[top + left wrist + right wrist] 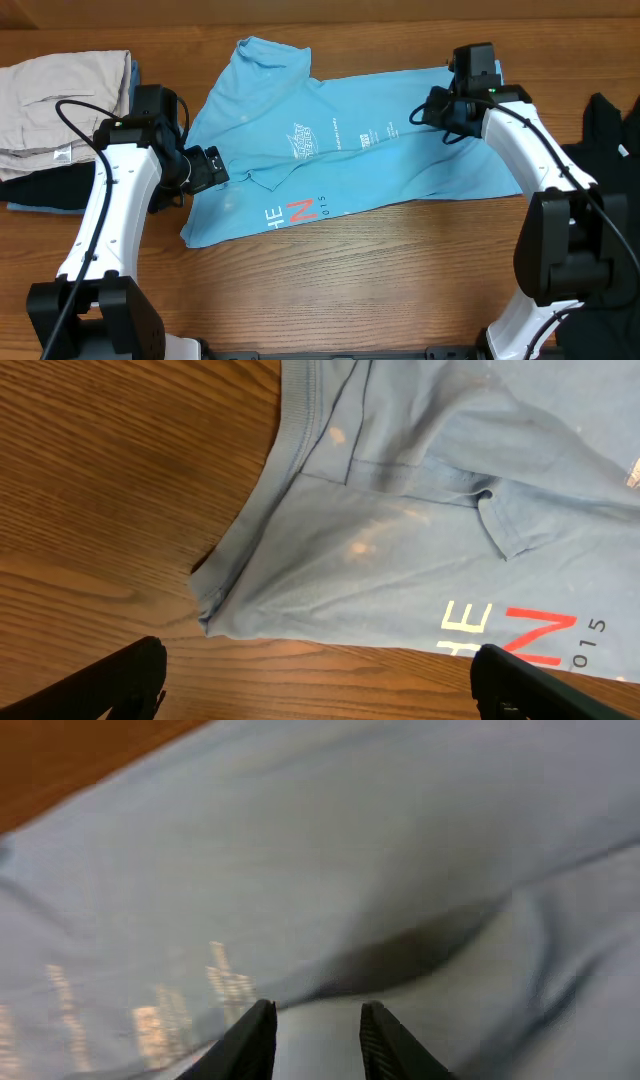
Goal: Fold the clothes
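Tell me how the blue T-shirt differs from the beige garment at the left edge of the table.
The blue T-shirt lies spread open mid-table; the beige garment sits folded in a stack. The blue T-shirt carries white and red print; the beige garment looks plain. Both are cloth resting on the wooden table.

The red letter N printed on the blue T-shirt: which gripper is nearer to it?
Left. The left gripper hangs at the edge of the T-shirt, not far from the red N; the right gripper is over the far end of the T-shirt.
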Controlling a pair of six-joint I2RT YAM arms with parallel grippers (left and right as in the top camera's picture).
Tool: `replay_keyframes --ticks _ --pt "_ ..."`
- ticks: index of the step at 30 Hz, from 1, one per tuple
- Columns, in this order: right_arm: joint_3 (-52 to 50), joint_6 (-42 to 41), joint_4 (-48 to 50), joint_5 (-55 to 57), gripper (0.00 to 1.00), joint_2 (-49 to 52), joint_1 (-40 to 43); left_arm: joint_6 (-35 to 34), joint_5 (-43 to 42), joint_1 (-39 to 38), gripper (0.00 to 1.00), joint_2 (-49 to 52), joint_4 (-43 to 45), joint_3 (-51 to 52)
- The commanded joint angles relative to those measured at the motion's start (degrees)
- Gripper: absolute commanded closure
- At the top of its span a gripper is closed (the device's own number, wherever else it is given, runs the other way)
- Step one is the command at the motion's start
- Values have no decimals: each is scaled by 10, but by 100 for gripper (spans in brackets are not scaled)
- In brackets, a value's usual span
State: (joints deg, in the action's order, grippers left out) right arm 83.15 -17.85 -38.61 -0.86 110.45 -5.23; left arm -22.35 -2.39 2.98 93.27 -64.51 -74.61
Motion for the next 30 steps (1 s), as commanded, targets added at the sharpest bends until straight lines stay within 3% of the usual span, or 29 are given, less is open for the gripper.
replay_keyframes --ticks 1,3,4,6,8,12,14,19,24,30 --pt "12 28 -14 64 72 1 13 1 -4 -7 0 3 1 3" --pt "11 28 -16 64 70 7 25 1 -4 -7 0 3 1 3" --pt "12 29 -15 64 62 5 33 1 -4 -7 0 3 1 3" --pt "14 29 -14 64 59 -8 50 1 -4 -7 0 3 1 3" --pt "14 29 -6 64 47 -25 85 1 -4 -7 0 3 1 3" --pt "14 29 -31 64 0 -28 134 -2 -4 -7 0 3 78 3" --pt "13 29 -31 64 0 -28 142 -1 3 -7 0 3 135 3" --pt "13 29 -31 64 0 -28 142 9 -1 -9 11 6 127 3" --pt "13 29 -31 64 0 -28 142 71 30 -9 19 23 131 3" --pt "13 29 -31 64 0 -28 142 71 30 -7 23 105 198 3"
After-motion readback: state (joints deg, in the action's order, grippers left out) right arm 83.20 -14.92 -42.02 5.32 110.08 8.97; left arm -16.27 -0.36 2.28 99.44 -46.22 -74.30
